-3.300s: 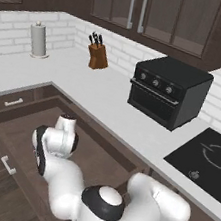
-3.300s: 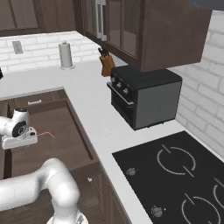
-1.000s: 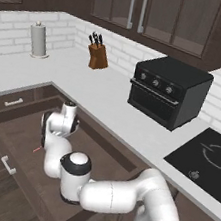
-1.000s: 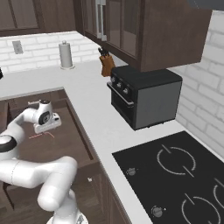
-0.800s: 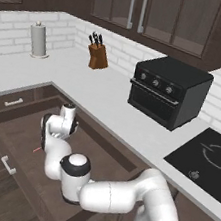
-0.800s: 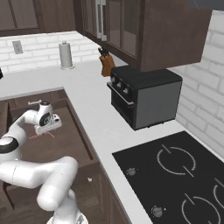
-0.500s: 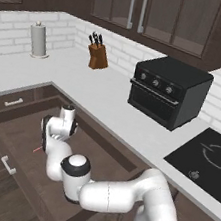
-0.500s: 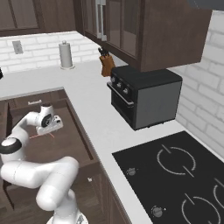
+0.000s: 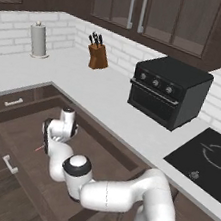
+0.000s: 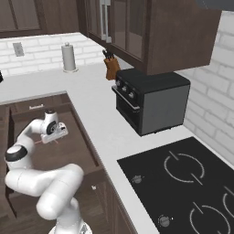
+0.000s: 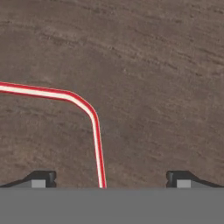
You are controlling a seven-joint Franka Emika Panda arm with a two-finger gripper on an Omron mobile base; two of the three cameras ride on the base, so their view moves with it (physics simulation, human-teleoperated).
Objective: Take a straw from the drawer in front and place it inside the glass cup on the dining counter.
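The gripper (image 11: 107,179) hangs low inside the open drawer (image 9: 25,119), jaws spread wide and holding nothing; in the hand view its two dark fingertips (image 11: 41,178) stand far apart at the bottom edge, with the straw (image 11: 89,114) running between them over the brown wooden drawer floor. The straw is red with a pale stripe and bent: one leg comes in from the left edge, curves, and the other leg drops toward the bottom edge, nearer the left tip than the right. Whether the tips touch the floor cannot be told.

In the left base view, from the left: a paper towel roll (image 9: 38,40) on the white worktop (image 9: 92,97), a knife block (image 9: 97,56) by the brick wall, a black oven (image 9: 168,91), then a cooktop (image 9: 208,158) at the right edge. A short end of the straw (image 9: 39,148) peeks out just left of the arm, inside the drawer.

In the right base view the gripper (image 10: 54,135) sits over the drawer (image 10: 80,137) at left, with the straw (image 10: 40,141) showing as thin red lines under it; the oven (image 10: 148,100) and cooktop (image 10: 192,183) lie to the right
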